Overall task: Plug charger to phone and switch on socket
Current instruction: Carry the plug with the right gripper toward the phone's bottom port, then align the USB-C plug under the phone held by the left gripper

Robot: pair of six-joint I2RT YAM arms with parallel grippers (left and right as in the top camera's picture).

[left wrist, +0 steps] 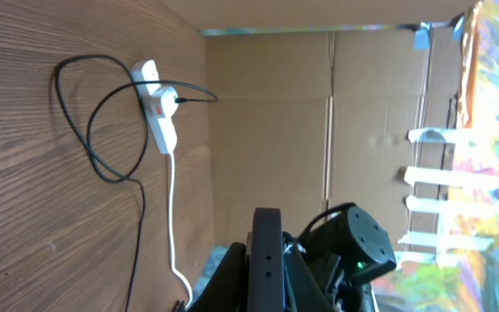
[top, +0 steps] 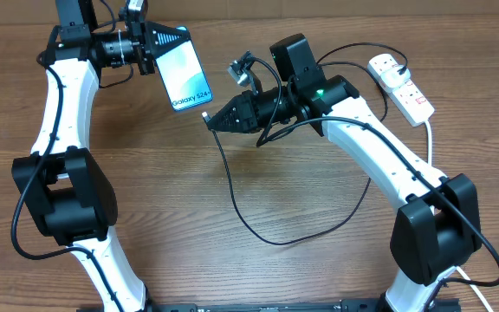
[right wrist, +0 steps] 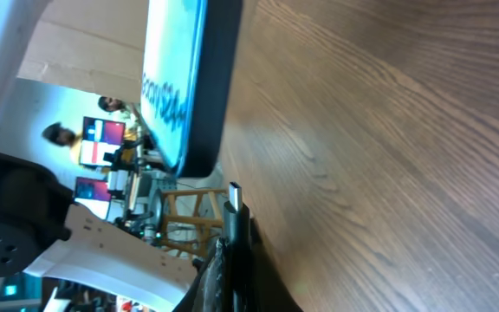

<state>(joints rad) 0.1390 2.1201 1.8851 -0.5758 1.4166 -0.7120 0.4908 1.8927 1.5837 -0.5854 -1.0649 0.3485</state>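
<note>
nearly lined up: charger tip just short of the phone

the left gripper (top: 163, 45) grips the phone (top: 185, 76) by one short edge. the right gripper (top: 211, 120) is clamped on the charger (right wrist: 232, 196) near its tip, just beside the phone's free edge. a tilted push could miss the port or knock the phone loose. the socket (top: 402, 87) lies far right, not yet switched.

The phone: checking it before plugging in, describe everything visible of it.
The phone is a slim dark-edged slab, its lit blue-to-white screen reading Galaxy S24+ near its free short edge. The left gripper clamps the opposite end, screen upward. The charger tip, in the right gripper, stands just short of it.
</note>
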